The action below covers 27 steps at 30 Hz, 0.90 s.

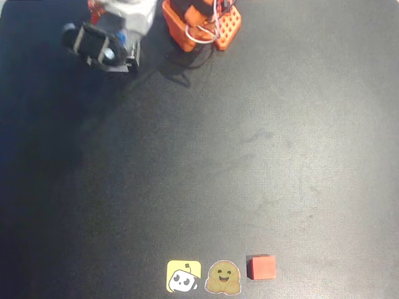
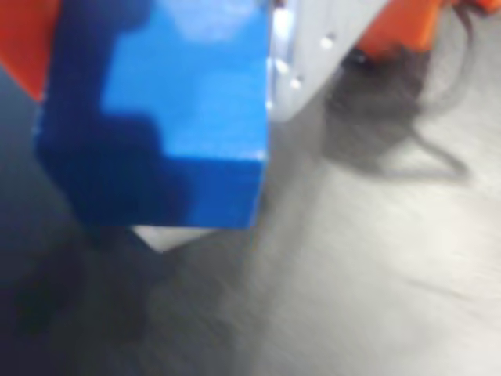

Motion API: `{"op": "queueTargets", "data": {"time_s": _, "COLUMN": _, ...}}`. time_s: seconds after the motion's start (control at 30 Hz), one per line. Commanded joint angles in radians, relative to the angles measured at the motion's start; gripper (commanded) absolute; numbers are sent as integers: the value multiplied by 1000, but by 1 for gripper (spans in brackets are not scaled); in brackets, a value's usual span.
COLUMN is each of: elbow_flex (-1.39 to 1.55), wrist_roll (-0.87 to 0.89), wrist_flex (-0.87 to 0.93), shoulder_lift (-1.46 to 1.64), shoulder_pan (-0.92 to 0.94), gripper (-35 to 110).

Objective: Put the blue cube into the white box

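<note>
The blue cube [image 2: 184, 110] looms large in the wrist view, gripped between an orange finger [image 2: 23, 39] on the left and a grey-white finger [image 2: 321, 47] on the right. My gripper [image 2: 168, 78] is shut on it and holds it above the dark table. A small white corner [image 2: 166, 236] peeks out just under the cube; I cannot tell whether it belongs to the white box. In the overhead view my gripper [image 1: 115, 53] is at the top left, with a sliver of the blue cube [image 1: 122, 38] visible beside the black wrist camera.
The arm's orange base [image 1: 199, 22] stands at the top centre with looped wires. A red cube [image 1: 261, 267] lies near the bottom edge, with a yellow sticker [image 1: 184, 276] and a brown smiley sticker [image 1: 223, 277] to its left. The table is dark.
</note>
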Motion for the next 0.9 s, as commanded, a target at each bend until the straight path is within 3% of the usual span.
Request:
{"op": "queueTargets", "data": {"time_s": 0.0, "elbow_flex": 48, "wrist_roll": -40, "wrist_flex": -21, "shoulder_lift": 86, "shoulder_pan": 89, "gripper": 0}}
{"op": "queueTargets", "data": {"time_s": 0.43, "elbow_flex": 183, "wrist_roll": -78, "wrist_flex": -118, "shoulder_lift": 109, "shoulder_pan": 462, "gripper": 0}}
{"op": "queueTargets", "data": {"time_s": 0.87, "elbow_flex": 219, "wrist_roll": 32, "wrist_flex": -32, "shoulder_lift": 278, "shoulder_pan": 397, "gripper": 0}}
